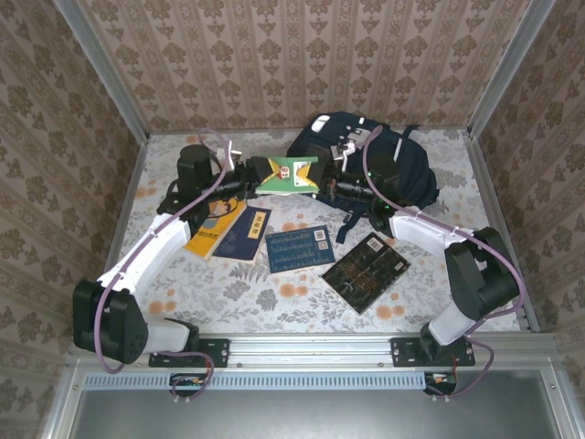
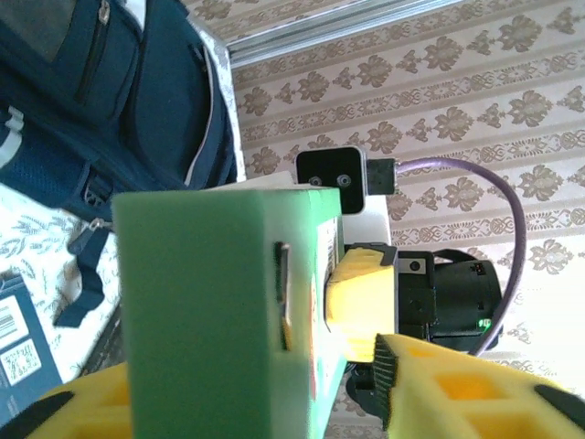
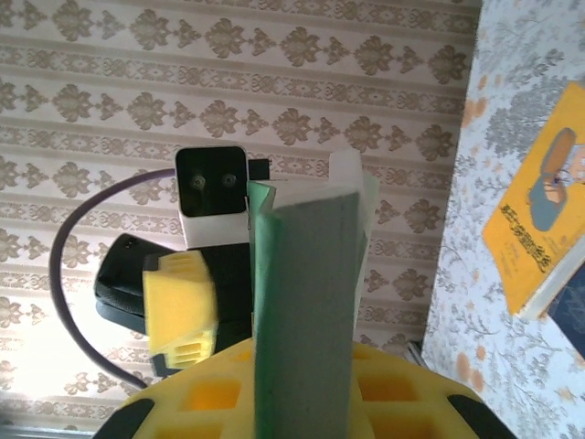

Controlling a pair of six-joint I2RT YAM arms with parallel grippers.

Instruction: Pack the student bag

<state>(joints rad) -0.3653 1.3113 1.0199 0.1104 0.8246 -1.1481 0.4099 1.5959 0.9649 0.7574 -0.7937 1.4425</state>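
as both arms reach inward, right gripper (image 1: 322, 179) clamps green book (image 1: 274, 182); left gripper (image 1: 253, 175) slack around it.

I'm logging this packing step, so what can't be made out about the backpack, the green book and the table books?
Backpack: open or zipped unclear; in the top view the right arm and green book cover its near side.
Left hand: grip on the green book unclear; in the left wrist view the bottom edge cuts off its fingers.
Black book: print too small, top view.
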